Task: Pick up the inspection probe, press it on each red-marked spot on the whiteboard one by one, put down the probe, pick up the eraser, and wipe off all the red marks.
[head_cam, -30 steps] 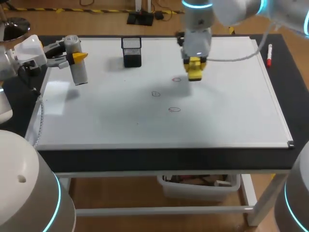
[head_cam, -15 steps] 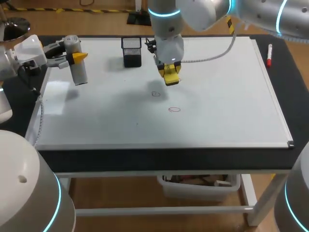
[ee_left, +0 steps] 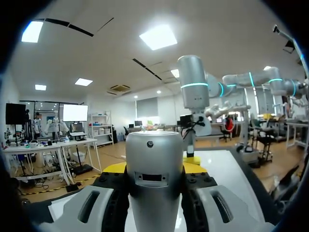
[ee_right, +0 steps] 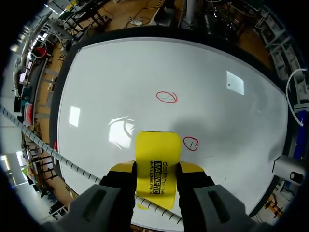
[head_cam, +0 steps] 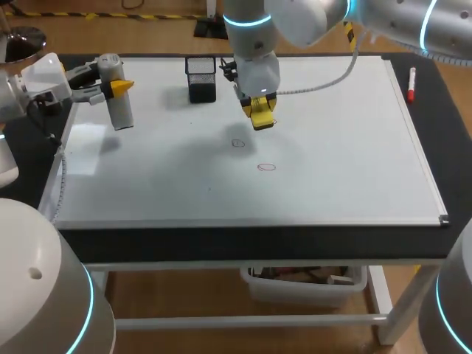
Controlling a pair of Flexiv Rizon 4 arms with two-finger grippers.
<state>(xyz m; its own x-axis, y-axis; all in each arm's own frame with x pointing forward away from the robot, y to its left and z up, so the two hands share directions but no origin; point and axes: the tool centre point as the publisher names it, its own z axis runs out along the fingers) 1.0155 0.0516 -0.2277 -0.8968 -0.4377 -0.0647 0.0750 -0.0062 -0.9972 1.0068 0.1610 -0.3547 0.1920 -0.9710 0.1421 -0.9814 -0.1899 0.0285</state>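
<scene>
**Q:** Right arm: pose and tool state?

**A:** The right arm (head_cam: 310, 18) comes in from the far right and reaches past the middle of the flat white whiteboard (head_cam: 346, 147). Its wrist is turned so that the fingers point down. The right gripper (head_cam: 259, 110) is closed on a yellow rectangular block eraser (head_cam: 261, 118). In the right wrist view one finger bears on each long side of the eraser, which juts out ahead of the yellow tips. The views do not show whether the eraser's face touches the board.

**Q:** Marks, relative to that tool?

**A:** Two red oval marks show in the right wrist view. One (ee_right: 191, 143) lies just beside the eraser's leading corner and is not covered by it. The other (ee_right: 167, 97) lies farther ahead of the eraser, well apart from it. A faint smear (ee_right: 123, 126) sits beside the eraser on the opposite side.

**Q:** Left arm?

**A:** The left arm (head_cam: 37, 74) is at the board's far left corner with its fingers level, pointing across the board. The left gripper (head_cam: 118, 87) is clamped on a silver cylindrical inspection probe (head_cam: 118, 96). The probe stands roughly upright between the fingers, gripped near its upper part. In the left wrist view the fingers press on it from both sides. Contact between the probe's lower end and the board cannot be judged.

**Q:** Other items?

**A:** A black mesh pen holder (head_cam: 200, 79) stands on the board beside the right gripper, between the two grippers. A red-capped white marker (head_cam: 411, 81) lies well apart from it, off the board's right edge.
</scene>
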